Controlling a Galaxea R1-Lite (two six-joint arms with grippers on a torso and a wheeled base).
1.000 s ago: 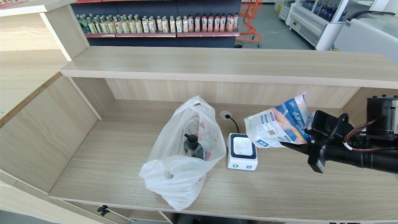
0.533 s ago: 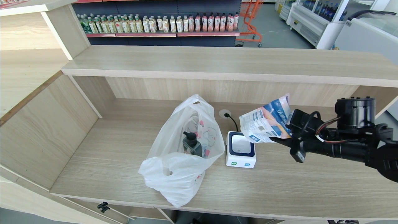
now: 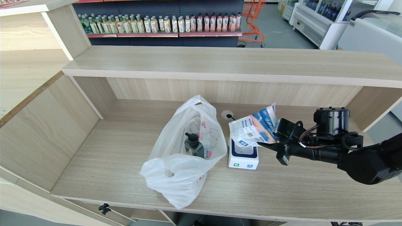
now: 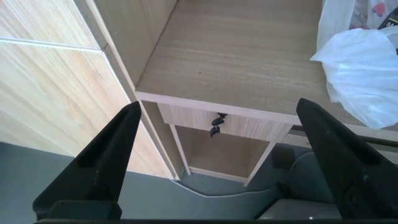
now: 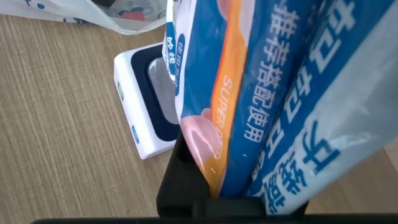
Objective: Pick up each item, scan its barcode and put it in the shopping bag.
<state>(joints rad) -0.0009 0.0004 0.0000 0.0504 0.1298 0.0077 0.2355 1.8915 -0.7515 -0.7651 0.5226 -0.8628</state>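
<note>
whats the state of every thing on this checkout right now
shopping bag: open at the top, slumped on the counter
pump bottle: upright inside the bag
scanner: flat on the counter, window up
packet: held tilted above the scanner
right gripper: shut on the packet
left gripper: open, empty

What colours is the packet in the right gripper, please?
The packet is blue, white and orange; clearest in the right wrist view.
</note>
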